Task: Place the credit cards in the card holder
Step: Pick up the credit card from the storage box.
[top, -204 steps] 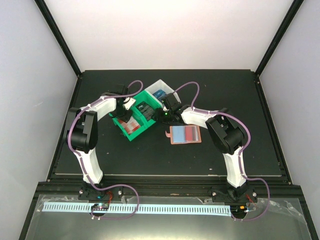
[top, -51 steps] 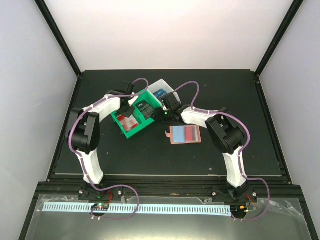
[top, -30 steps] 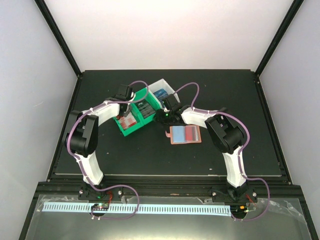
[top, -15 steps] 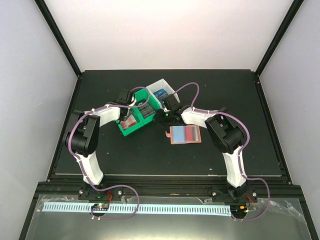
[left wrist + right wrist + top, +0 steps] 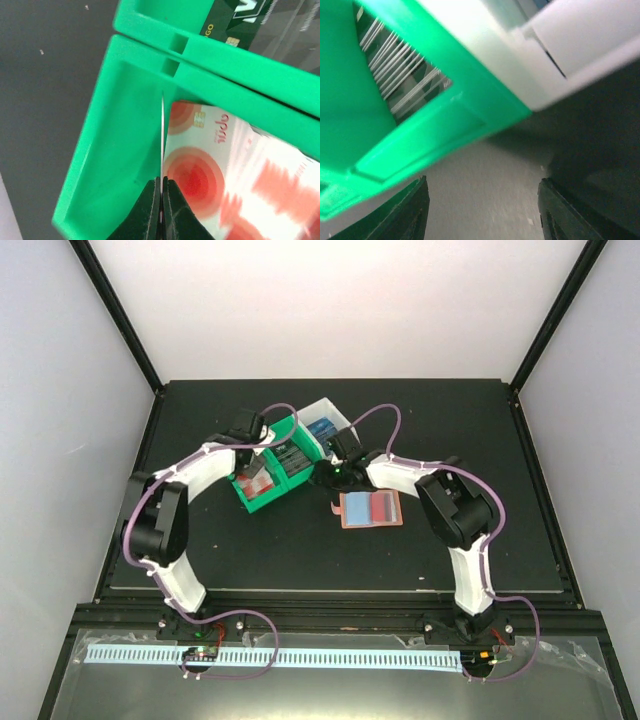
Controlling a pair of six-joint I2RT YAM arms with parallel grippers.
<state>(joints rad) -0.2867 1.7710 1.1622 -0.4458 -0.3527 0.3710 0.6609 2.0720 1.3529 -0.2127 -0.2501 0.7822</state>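
My left gripper point(image 5: 161, 184) is shut on the edge of a white credit card point(image 5: 162, 135), seen edge-on, above the near compartment of the green bin point(image 5: 105, 150). White cards with red circles point(image 5: 210, 175) lie in that compartment; dark green cards point(image 5: 240, 15) stand in the far one. In the top view the left gripper point(image 5: 247, 432) is over the green bin point(image 5: 270, 498). The card holder point(image 5: 371, 508) lies open, salmon with pale blue pockets, right of the bin. My right gripper point(image 5: 482, 197) is open and empty beside the bin's right corner point(image 5: 420, 150).
A white bin point(image 5: 322, 416) holding blue cards stands behind the green one, and its wall shows in the right wrist view point(image 5: 580, 40). The black mat point(image 5: 300, 550) stretches out in front of the bins. Black frame posts stand at the back corners.
My left gripper has moved back toward the far left side of the green bin, with a card pinched in it. The right arm has barely moved.
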